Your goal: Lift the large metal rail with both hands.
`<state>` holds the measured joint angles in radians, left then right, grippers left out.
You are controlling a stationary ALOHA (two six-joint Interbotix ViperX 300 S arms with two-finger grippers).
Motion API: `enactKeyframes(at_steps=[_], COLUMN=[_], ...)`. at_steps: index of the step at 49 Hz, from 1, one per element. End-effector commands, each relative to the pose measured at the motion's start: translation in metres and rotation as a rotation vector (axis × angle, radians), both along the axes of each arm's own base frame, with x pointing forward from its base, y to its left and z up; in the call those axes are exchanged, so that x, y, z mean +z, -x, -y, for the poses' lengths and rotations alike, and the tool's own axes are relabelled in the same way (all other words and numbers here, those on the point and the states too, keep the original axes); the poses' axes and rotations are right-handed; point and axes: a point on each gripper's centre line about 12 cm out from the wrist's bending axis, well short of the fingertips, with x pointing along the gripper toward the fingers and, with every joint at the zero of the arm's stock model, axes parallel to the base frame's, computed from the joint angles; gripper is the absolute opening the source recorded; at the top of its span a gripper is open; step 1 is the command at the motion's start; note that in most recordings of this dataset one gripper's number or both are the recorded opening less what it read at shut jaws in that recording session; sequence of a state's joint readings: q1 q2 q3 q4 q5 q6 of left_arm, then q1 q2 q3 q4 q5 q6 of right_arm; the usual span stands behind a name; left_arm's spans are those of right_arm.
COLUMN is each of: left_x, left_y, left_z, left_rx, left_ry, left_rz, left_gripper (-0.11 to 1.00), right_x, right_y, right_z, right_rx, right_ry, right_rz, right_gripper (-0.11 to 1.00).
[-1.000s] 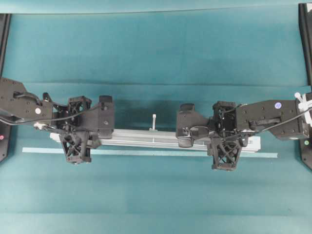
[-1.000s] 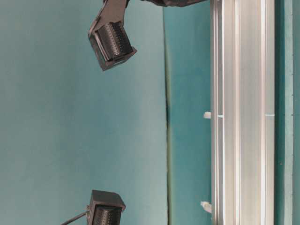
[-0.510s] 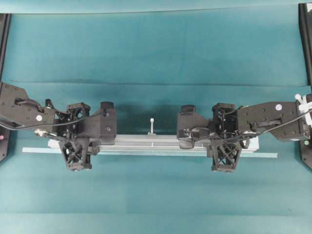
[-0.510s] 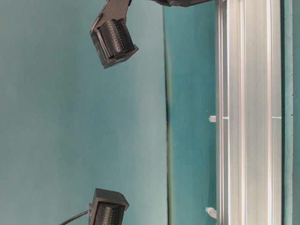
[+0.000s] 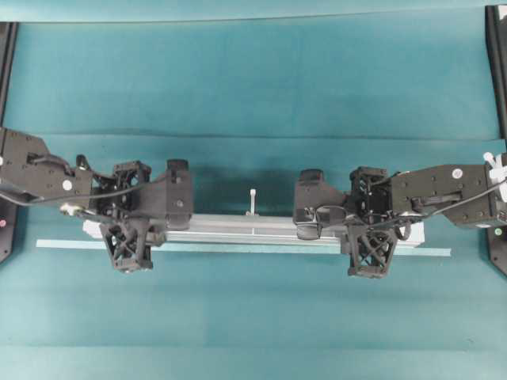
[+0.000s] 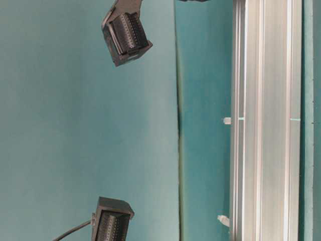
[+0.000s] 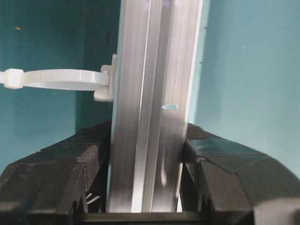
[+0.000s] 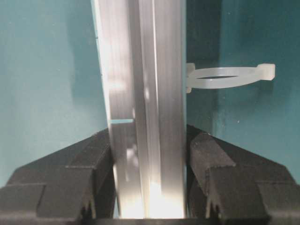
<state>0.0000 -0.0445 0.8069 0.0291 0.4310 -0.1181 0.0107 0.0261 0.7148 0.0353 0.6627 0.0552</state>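
1. Silver aluminium, grooved along its length, the large metal rail (image 5: 253,229) ran from the left gripper (image 5: 131,229) to the right gripper (image 5: 368,233), its ends hidden under the two tools in the overhead view.
2. Clamped from both sides, the rail sat squarely between the left gripper's black fingers (image 7: 56,173), whose pads pressed its two long faces in the left wrist view.
3. The right gripper was likewise clenched on the rail, its fingers (image 8: 220,173) tight against either flank in the right wrist view.
4. A white cable-tie loop (image 7: 56,79) stuck out from the rail just ahead of the left gripper's fingers, on the side away from the flat strip; a matching loop (image 8: 229,77) stood just ahead of the right gripper.
5. A third white peg (image 5: 252,201) rose from the rail midway between the two tools.
6. A thin pale strip (image 5: 238,248) lay on the teal cloth (image 5: 253,87) just beside the rail, passing under both grippers' outer fingers.
7. From table level, the rail (image 6: 266,120) filled one edge of the view, with both wrist cameras (image 6: 126,34) clear of it.
8. No brand, label or legible writing could be made out on rail, strip or grippers.
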Motion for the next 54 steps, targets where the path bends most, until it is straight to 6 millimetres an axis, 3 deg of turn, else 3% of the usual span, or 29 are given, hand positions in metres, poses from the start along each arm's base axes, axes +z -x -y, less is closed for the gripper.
enactKeyframes(at_steps=[1,24,54], left_x=[0.005,-0.005,-0.004], left_y=[-0.003,0.007,-0.001], left_z=[0.001,-0.001,0.000], left_rx=[0.003,0.003,-0.012], left_ry=[0.002,0.000,-0.002], left_rz=[0.018,-0.002,0.080], left_gripper=[0.37,0.37,0.37], right_x=[-0.001,-0.002,-0.003], right_y=[-0.002,-0.001,-0.003], right_z=[0.001,0.002,0.001], right_rx=[-0.007,-0.013,-0.046], right_ry=[-0.001,-0.002,-0.022], right_rz=[0.008,0.008,0.036], right_gripper=[0.40,0.40,0.40])
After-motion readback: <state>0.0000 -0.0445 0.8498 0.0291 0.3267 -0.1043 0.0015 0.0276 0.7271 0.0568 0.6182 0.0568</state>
